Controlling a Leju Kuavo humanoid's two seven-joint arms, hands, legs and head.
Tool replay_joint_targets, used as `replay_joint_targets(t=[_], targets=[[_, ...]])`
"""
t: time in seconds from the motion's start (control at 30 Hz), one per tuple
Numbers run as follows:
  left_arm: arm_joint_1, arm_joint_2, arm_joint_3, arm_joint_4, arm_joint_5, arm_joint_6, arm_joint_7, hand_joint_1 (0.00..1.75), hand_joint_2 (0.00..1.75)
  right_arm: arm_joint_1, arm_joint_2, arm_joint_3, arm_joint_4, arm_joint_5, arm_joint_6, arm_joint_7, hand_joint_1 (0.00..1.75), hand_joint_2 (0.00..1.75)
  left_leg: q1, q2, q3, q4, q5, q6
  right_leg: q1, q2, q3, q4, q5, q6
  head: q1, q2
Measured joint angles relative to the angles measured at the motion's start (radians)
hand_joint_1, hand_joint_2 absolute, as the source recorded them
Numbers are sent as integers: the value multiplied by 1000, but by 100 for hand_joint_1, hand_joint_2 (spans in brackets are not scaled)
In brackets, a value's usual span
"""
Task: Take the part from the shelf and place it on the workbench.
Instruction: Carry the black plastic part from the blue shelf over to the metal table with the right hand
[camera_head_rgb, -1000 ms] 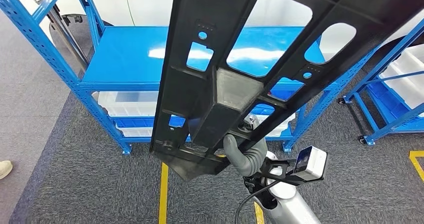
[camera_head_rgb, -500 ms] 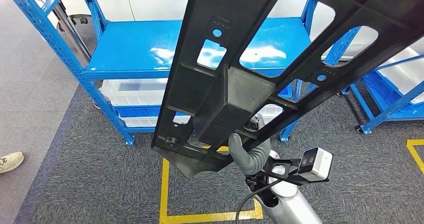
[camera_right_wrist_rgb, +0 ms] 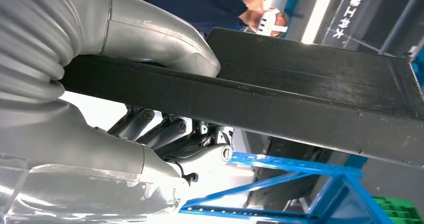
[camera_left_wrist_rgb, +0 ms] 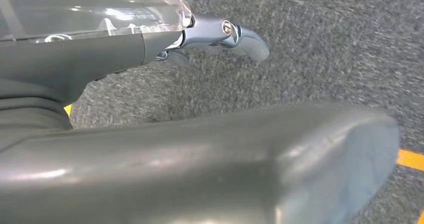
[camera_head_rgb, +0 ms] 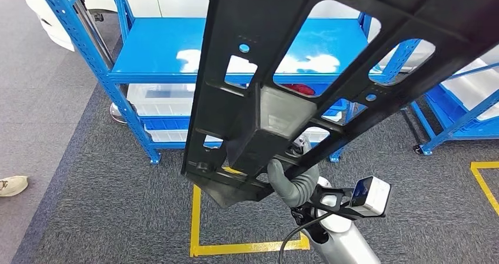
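While a shoe (camera_head_rgb: 12,185) sits at the far left edge of the carpet, the blue shelf (camera_head_rgb: 170,49) stands behind with pale bins (camera_head_rgb: 159,99) on its lower level, and yellow floor tape (camera_head_rgb: 194,229) marks a box in front of it. From the left wrist view, the left hand (camera_left_wrist_rgb: 220,32) hangs over the grey carpet with nothing in it; its fingers are spread. At centre, the long black part (camera_head_rgb: 329,58) is off the shelf and carried in the air, slanting up toward the camera. To its right and below, the right hand (camera_head_rgb: 291,179) is clamped on the part's lower edge, thumb over one face and fingers under the other, as the right wrist view shows (camera_right_wrist_rgb: 165,44). A person (camera_right_wrist_rgb: 235,4) stands beyond.

The risk, judging from this, is leverage: one hand holds a long piece near its end, so it could twist or slip in the grip, or swing into the shelf posts or the person while turning toward the worktop.
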Motion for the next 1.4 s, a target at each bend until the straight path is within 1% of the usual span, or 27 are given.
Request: replay_joint_targets(t=[0.07, 0.13, 0.17, 0.23, 0.3, 0.4, 0.43, 0.47, 0.5, 0.53, 0.6, 0.67, 0.73, 0.8, 0.83, 0.9, 0.93, 0.97, 1.0, 1.03, 1.07, 1.13, 1.17, 1.23, 1.27, 1.33, 1.4], targets=[[0, 0, 2, 0, 0, 2, 10, 0, 0, -2, -1, -2, -7, 3, -3, 4, 175, 175, -3, 8, 1, 2, 0, -3, 6, -28, 86, -150, 60, -13, 0, 0], [1, 0, 2, 0, 0, 4, 19, 0, 0, -6, -2, -4, -17, 3, -4, 5, 175, 175, -8, 19, 0, 5, -1, -10, 17, -59, 134, -251, 87, -29, 0, 0], [1, 0, 3, 0, 0, 6, 22, 0, 0, -8, -3, -4, -22, 4, -6, 5, 175, 175, -9, 27, -2, 5, -1, -14, 22, -63, 136, -263, 85, -35, 0, 0], [1, 0, 3, 0, 0, 12, 31, 0, 0, -10, -5, -6, -30, 6, -15, 9, 175, 175, -10, 42, -2, 6, -4, -24, 19, -43, 132, -270, 93, -45, 0, 0], [-2, 0, 2, 0, 0, 21, 40, 0, 0, -13, -7, -8, -39, 11, -29, 14, 175, 175, -9, 31, -16, 43, -34, -33, 11, -26, 133, -279, 102, -56, 0, 0], [0, 0, 1, 0, -1, 46, 52, 0, 0, -10, -12, -13, -51, 23, -38, 9, 175, 175, -2, -1, -99, 231, -130, -43, 8, 1, 128, -282, 109, -63, 0, 0], [1, 0, 0, 0, -1, 54, 54, 0, 0, -6, -14, -15, -52, 30, -38, 5, 175, 175, 0, -3, -123, 282, -144, -46, 8, 12, 127, -280, 109, -63, 0, 0], [2, 0, -1, 0, -1, 60, 55, 0, 0, 0, -16, -17, -54, 38, -37, 1, 175, 175, 2, -4, -131, 298, -139, -48, 7, 23, 126, -278, 110, -63, 0, 0], [2, 0, -2, 0, -1, 64, 56, 0, 0, 6, -18, -19, -58, 47, -36, -2, 175, 175, 4, -6, -119, 274, -114, -49, 6, 34, 126, -275, 110, -61, 0, 0], [2, 0, -4, 0, -1, 69, 56, 0, 0, 12, -20, -20, -65, 57, -36, -4, 175, 175, 7, -12, -90, 213, -77, -49, 5, 45, 126, -271, 109, -58, 0, 0], [1, 0, -8, 1, -1, 91, 57, 0, 0, 22, -23, -23, -90, 81, -38, -7, 175, 175, 12, -50, -24, 78, -24, -48, 4, 66, 122, -262, 106, -49, 0, 0], [0, 1, -13, 1, -1, 118, 64, 0, 0, 35, -24, -27, -121, 104, -43, -10, 175, 175, 12, -75, 1, 21, -15, -43, 3, 86, 112, -257, 108, -36, 0, 0], [-1, 3, -15, 2, 0, 135, 85, 0, 0, 52, -25, -31, -149, 120, -50, -10, 175, 175, 11, -61, 0, 17, -13, -33, 2, 102, 104, -258, 114, -22, 0, 0], [-2, 5, -17, 2, -1, 153, 118, 0, 0, 62, -27, -35, -173, 130, -64, -11, 175, 175, 15, -40, -1, 10, -6, -19, 3, 84, 89, -231, 94, -12, 0, 0], [-1, 6, -18, 2, -1, 163, 135, 0, 0, 64, -29, -38, -182, 132, -74, -11, 175, 175, 16, -29, -2, 7, -3, -13, 3, 63, 68, -186, 67, -8, 0, 0], [2, 9, -22, 2, -2, 179, 170, 0, 0, 70, -37, -44, -194, 133, -93, -11, 175, 175, 13, -6, -5, 7, -2, -9, 1, 25, 5, -49, -3, 0, 0, 0], [4, 10, -25, 2, -3, 185, 185, 0, 0, 75, -42, -47, -198, 133, -101, -11, 175, 175, 11, 5, -6, 7, -2, -8, -1, 17, -22, 12, -25, 2, 0, 0], [5, 12, -29, 2, -3, 189, 198, 0, 0, 80, -47, -50, -202, 132, -107, -11, 175, 175, 10, 17, -7, 7, -2, -8, -2, 13, -33, 39, -28, 3, 0, 0], [5, 14, -33, 3, -4, 192, 206, 0, 0, 84, -52, -52, -206, 132, -111, -10, 175, 175, 10, 28, -6, 7, -2, -8, -2, 9, -22, 23, -12, 3, 0, 0], [4, 14, -36, 3, -4, 194, 210, 0, 0, 87, -55, -54, -210, 132, -112, -10, 175, 175, 10, 38, -5, 7, -3, -9, -1, 2, 10, -35, 19, 0, 0, 0], [3, 15, -39, 3, -4, 194, 215, 0, 0, 88, -58, -54, -215, 132, -113, -10, 175, 175, 9, 47, -3, 7, -4, -11, 1, -17, 53, -115, 52, -5, 0, 0], [1, 16, -43, 3, -4, 196, 228, 0, 0, 90, -63, -55, -228, 131, -116, -10, 175, 175, 3, 63, 0, 9, -7, -17, 10, -50, 116, -237, 89, -18, 0, 0], [1, 17, -44, 3, -3, 197, 234, 0, 0, 95, -67, -56, -237, 129, -119, -11, 175, 175, 1, 71, 1, 9, -9, -22, 15, -57, 126, -260, 92, -24, 0, 0], [1, 18, -45, 4, -1, 197, 237, 0, 0, 112, -76, -61, -258, 122, -120, -10, 175, 175, -1, 86, 4, 7, -10, -32, 16, -39, 123, -265, 94, -36, 0, 0], [1, 18, -44, 4, 0, 196, 236, 0, 0, 120, -81, -64, -270, 117, -116, -9, 175, 175, 0, 81, 5, 10, -16, -38, 13, -30, 124, -269, 97, -42, 0, 0], [3, 19, -41, 4, 0, 195, 235, 0, 0, 130, -87, -69, -290, 110, -103, -8, 175, 175, 3, 45, -15, 63, -55, -46, 6, -12, 127, -277, 104, -55, 0, 0], [10, 19, -37, 4, 0, 193, 235, 0, 0, 134, -88, -70, -298, 107, -93, -6, 175, 175, 5, 5, -73, 193, -123, -50, 5, 9, 126, -278, 107, -61, 0, 0]])
